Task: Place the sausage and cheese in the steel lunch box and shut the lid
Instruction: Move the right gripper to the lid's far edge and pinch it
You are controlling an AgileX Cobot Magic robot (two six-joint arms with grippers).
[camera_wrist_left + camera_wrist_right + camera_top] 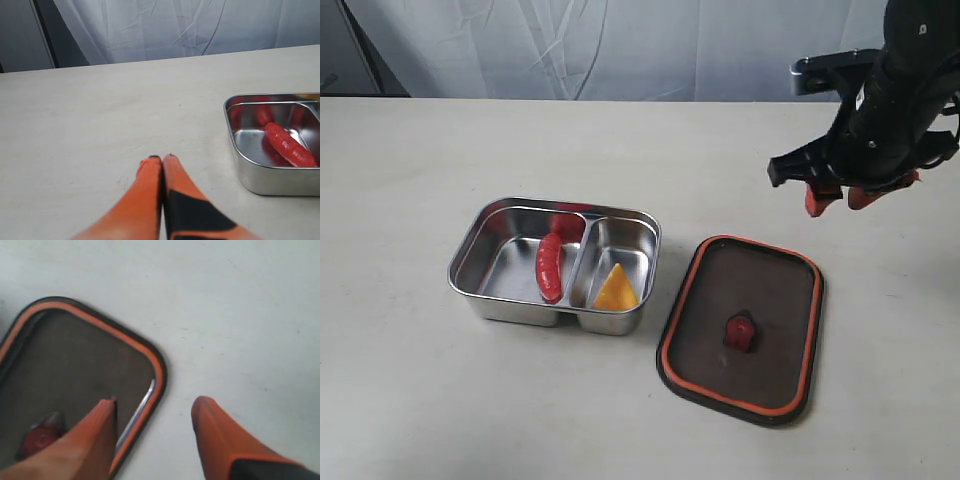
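White table (410, 400) holds the steel lunch box (468, 250), with the sausage (549, 268) in one part and the cheese (615, 290) in the other. The lid (765, 290) lies just beside it. The right gripper (841, 202) hangs spread apart; the left gripper (162, 161) is pinched together

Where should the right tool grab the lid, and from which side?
Pinch the lid by its raised orange rim, on the edge nearest the right tool, coming from above with the jaws straddling it. The lid lies flat, seal side up, so only the rim stands proud; the centre valve looks too small. The jaws stand open.
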